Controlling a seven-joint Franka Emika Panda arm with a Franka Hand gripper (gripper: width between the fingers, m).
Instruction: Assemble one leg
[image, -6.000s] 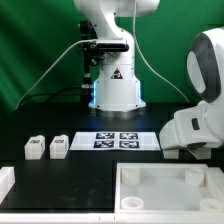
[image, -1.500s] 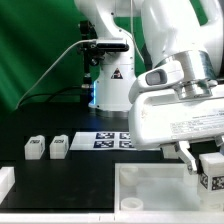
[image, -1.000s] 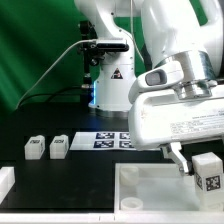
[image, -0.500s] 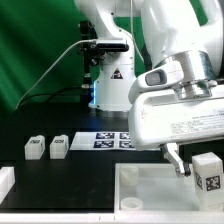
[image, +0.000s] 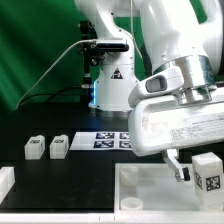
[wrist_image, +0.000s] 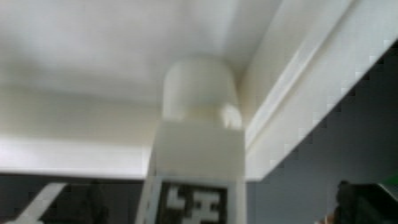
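Black table; leg upright inside spread end effector.

A green curtain fills the background of the exterior view, hanging in soft vertical folds. In front of it stretches a matte black table under bright, even light with no hard shadows. The flat white marker board lies toward its back.

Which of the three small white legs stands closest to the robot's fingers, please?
The leg standing upright at the tray, on the exterior view's right; the other two legs sit apart on the black table.
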